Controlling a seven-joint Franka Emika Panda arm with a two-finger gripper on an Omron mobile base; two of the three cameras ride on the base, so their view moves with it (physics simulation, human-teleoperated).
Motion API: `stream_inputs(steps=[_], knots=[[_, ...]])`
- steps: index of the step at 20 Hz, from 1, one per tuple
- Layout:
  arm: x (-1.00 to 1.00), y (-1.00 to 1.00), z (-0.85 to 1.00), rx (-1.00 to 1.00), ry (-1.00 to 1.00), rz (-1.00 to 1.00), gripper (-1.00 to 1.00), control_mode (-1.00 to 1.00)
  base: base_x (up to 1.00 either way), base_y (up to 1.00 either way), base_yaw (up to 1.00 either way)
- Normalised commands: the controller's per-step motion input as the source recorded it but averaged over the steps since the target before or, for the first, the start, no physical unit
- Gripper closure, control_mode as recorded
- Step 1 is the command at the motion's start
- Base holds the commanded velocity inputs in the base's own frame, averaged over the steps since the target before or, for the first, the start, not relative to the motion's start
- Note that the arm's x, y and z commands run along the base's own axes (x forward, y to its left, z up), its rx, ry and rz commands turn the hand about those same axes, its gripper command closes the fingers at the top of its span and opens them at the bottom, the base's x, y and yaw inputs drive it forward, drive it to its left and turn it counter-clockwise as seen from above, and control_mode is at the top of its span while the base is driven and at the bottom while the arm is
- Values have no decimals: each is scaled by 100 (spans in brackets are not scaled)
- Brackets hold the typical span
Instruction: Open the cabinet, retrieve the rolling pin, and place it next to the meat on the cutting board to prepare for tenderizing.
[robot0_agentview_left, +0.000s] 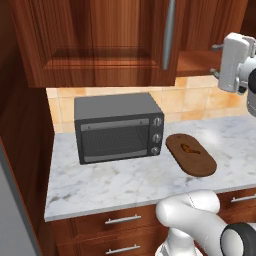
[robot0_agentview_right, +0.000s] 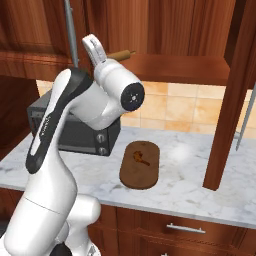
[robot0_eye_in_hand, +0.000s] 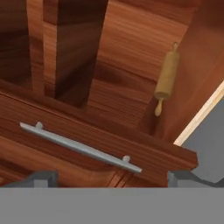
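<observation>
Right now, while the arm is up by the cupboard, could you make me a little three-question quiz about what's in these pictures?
1. True or false: the rolling pin already lies on the cutting board.
2. What sits on the cutting board? A) the meat B) a knife C) a loaf
3. Fill in: the gripper has its jaws ____ and holds nothing.

Key
1. False: it lies on the shelf inside the cabinet, whose right door stands open.
2. A: a small orange-brown lump near the board's middle, on the counter to the right of the toaster oven.
3. Open: the fingertips stand wide apart in the hand view, near a cabinet door handle.
</observation>
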Motion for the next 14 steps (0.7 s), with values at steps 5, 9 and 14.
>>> stream_inputs(steps=[5, 9, 14], knots=[[35, 2, -14, 6, 0, 16, -100, -100, 0, 0, 0], [46, 8, -7, 1, 1, 11, -100, -100, 0, 0, 0], [30, 17, -1, 0, 0, 7, -100, -100, 0, 0, 0]])
